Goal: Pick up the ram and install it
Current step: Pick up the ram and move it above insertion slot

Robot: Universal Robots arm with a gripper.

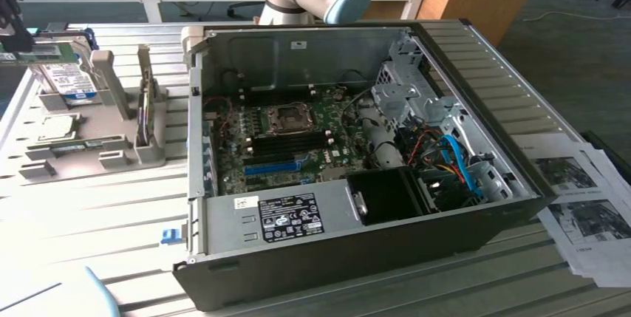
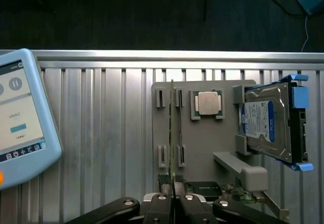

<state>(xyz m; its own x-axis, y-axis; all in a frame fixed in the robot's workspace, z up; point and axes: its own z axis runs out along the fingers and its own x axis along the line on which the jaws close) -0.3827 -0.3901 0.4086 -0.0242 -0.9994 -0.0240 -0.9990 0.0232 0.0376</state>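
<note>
Gripper: the gripper [image 2: 173, 196] is narrowed to a pinch, with both fingers pressed on the middle of the ram [image 2: 172, 128].
Ram position: the ram is held on edge, in line with the slotted posts of the grey parts holder [image 2: 202, 143]. It appears to be raised off them, though this cannot be confirmed.
Exterior view: the ram [image 1: 40, 53] is seen at the far left, above the hard drive [image 1: 67, 80].
Reason for hold: the flat faces are clamped, probably so that the long contact edge is left free.
Ram look: a long, narrow, thin green board with a pale label, reduced to a slim line when viewed edge-on.
Neighbours: the processor chip [image 2: 207, 102] is laid flat and the hard drive is propped up, each in its own seat.
Computer case: the case [image 1: 326, 265] is laid open with its motherboard [image 1: 286, 140] exposed, well apart from the ram.
</note>
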